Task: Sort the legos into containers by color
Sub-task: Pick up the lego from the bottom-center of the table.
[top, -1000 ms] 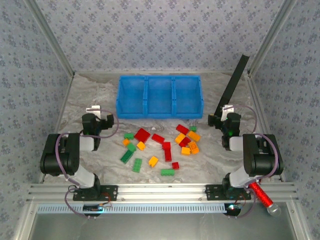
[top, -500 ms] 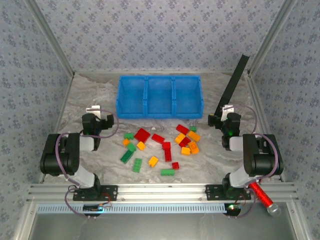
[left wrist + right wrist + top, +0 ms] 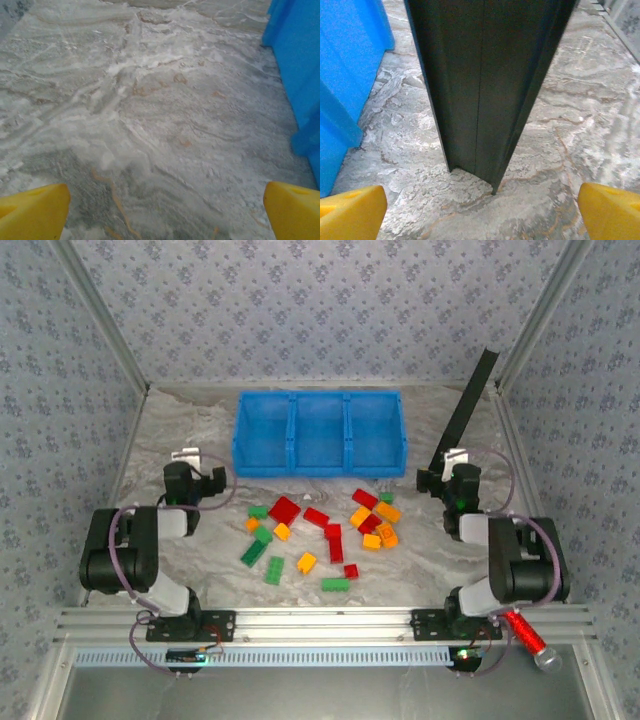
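Top external view: nearest, a red cylinder [image 3: 522, 632] with a silver tip lies on the metal frame beside the base of the right arm. Past the two bases, on the marbled table [image 3: 400, 575], the bricks [image 3: 334, 540] lie scattered in a loose patch between the arms, red, green and orange mixed together, some touching and some apart. All of them sit on the table, on the near side of the tray. The left gripper [image 3: 195, 475] rests low at the left of the patch and the right gripper [image 3: 452, 478] at its right, each well clear of the bricks and holding nothing. In the left wrist view its yellow fingers [image 3: 32, 212] stand wide apart over bare table, with the blue wall of the tray at the right edge. In the right wrist view the yellow fingers [image 3: 610, 210] are likewise spread wide, facing a black bar [image 3: 485, 85] whose foot stands on the table just ahead. Farther back sits the blue tray [image 3: 292, 432], its three square compartments side by side. The black bar leans up toward the right rear corner post.
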Motion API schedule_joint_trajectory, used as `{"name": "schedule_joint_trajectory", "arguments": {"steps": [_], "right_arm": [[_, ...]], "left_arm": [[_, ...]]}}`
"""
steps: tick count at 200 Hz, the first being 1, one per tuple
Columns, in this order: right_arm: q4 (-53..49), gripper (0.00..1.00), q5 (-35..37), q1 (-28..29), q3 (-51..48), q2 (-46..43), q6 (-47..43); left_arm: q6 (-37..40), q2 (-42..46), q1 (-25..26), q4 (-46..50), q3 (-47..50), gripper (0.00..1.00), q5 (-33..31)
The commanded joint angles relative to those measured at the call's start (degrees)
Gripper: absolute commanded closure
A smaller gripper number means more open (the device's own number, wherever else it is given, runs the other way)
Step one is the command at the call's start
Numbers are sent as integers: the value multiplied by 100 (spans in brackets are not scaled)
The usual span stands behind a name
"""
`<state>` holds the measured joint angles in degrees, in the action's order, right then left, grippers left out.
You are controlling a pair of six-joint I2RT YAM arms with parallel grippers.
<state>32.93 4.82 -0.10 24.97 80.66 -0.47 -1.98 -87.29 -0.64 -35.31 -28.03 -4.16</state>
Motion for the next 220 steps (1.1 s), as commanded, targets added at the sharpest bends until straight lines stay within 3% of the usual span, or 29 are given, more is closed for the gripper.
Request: {"name": "schedule_joint_trajectory", "arguments": {"steps": [1,17,70,92,124,166,220], "right_arm": [[-2256,0,489,17,992,-867,928],[-3275,0,-221,126,1301,-1242,1235],[-4394,0,150,1643,942,-2281,2867],[-4555,4,194,2130,697,-2469,3253],[-5099,12,142,2735,650,-2396,3386],[-5255,14,150,3081,306,-2257,3757],[-5206,14,56,3246,173,-1986,3791]], "left_arm": [[30,520,266,1640,-983,1,-641],[-166,805,506,2604,-1561,1,-776],[-784,1183,1321,4832,-2921,1,-1072],[-1106,1269,1701,5736,-3476,1,-885],[-1190,1556,2232,6057,-3649,1,-485],[-1680,1987,2297,6075,-3577,1,709],[-1774,2485,2301,6132,-3530,1,865]]}}
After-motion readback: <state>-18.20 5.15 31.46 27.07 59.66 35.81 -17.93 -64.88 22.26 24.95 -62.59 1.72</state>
